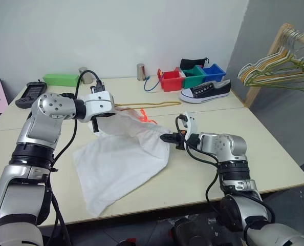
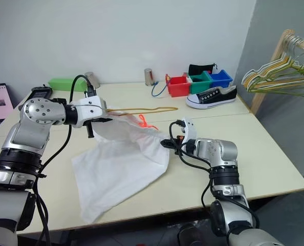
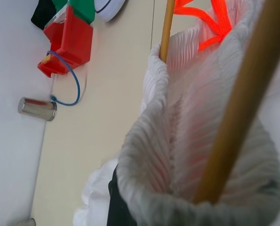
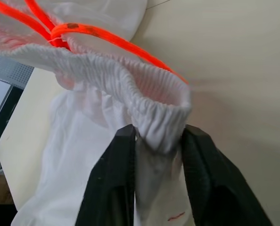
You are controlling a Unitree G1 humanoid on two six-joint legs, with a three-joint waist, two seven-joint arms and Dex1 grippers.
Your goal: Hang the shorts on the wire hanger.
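Observation:
The white shorts (image 1: 121,159) lie spread on the table, their gathered waistband lifted between my two grippers. My left gripper (image 1: 96,122) is shut on the thin yellow-tan wire hanger (image 1: 152,105), which reaches right over the table. In the left wrist view the hanger's wire (image 3: 229,127) runs inside the waistband (image 3: 149,141). My right gripper (image 4: 159,141) is closing on the waistband's right end, with a black finger (image 4: 114,179) on each side of the fold. An orange drawstring (image 4: 107,37) hangs at the waist.
A black-and-white sneaker (image 1: 205,90), red, green and blue bins (image 1: 171,80) and a metal can (image 1: 140,72) stand at the back. A green box (image 1: 61,79) and a black device (image 1: 31,95) sit back left. A wooden rack with bunched hangers (image 1: 280,66) stands right.

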